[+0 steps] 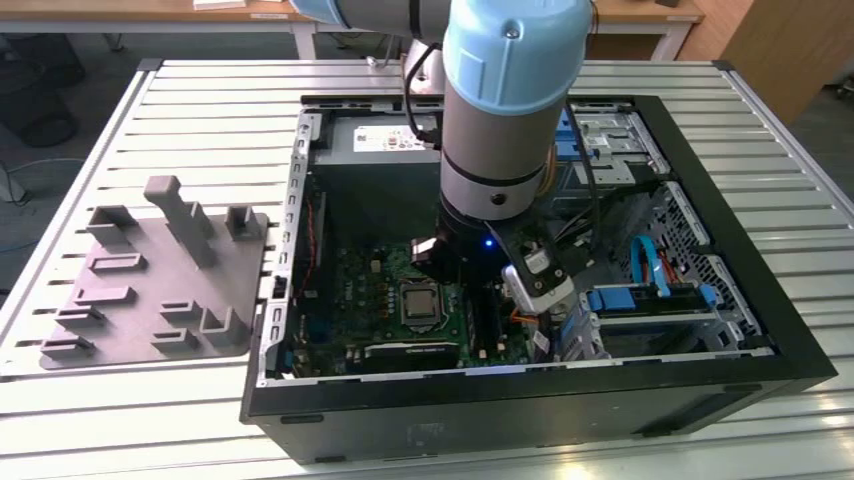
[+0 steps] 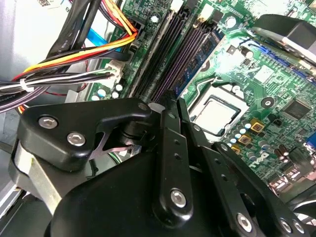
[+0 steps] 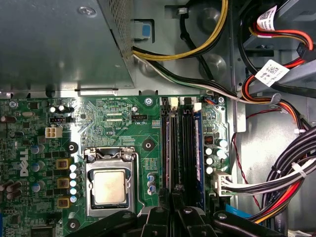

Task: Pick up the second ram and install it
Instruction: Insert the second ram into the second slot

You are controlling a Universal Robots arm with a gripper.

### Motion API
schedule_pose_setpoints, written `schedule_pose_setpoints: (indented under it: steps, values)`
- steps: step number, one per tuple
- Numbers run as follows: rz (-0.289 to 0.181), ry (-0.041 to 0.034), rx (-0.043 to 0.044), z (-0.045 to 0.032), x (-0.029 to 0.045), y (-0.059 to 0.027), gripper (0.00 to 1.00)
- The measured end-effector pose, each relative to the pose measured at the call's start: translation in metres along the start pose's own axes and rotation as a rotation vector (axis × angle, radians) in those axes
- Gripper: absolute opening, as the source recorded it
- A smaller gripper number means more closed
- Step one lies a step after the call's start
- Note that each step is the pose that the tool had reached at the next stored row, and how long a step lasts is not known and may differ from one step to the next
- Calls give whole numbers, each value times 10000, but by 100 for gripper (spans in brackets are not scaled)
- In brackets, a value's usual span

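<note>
My gripper (image 1: 454,265) reaches down into the open computer case (image 1: 787,350), over the motherboard's memory slots. In both wrist views its fingers (image 2: 170,106) are shut together, with nothing visible between them, and the tips (image 3: 175,200) sit at one end of the slot row. A thin dark stick, the ram (image 3: 167,148), stands edge-up in the slot beside the processor, in line with the fingertips. A similar stick with a blue face (image 3: 198,148) stands in the outermost slot. I cannot tell for sure which of the two is the second ram.
The bare processor (image 3: 109,187) lies beside the slots. Bundles of coloured cables (image 3: 281,177) crowd the other side, and the power supply box (image 3: 59,44) is close by. The grey fixture plate (image 1: 147,290) with upright posts lies on the slatted table, on the exterior view's left.
</note>
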State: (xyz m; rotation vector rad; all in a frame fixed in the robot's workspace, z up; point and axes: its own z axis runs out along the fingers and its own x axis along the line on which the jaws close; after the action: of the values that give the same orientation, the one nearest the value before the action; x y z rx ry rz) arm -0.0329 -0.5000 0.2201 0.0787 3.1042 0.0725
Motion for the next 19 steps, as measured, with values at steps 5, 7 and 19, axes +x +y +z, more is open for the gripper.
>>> schedule_pose_setpoints:
  steps: [5, 7, 19]
  values:
    - [0, 2, -1, 10, 1, 0, 14]
    - [0, 1, -3, 11, 1, 0, 14]
    - [-5, -13, -11, -84, -2, 5, 14]
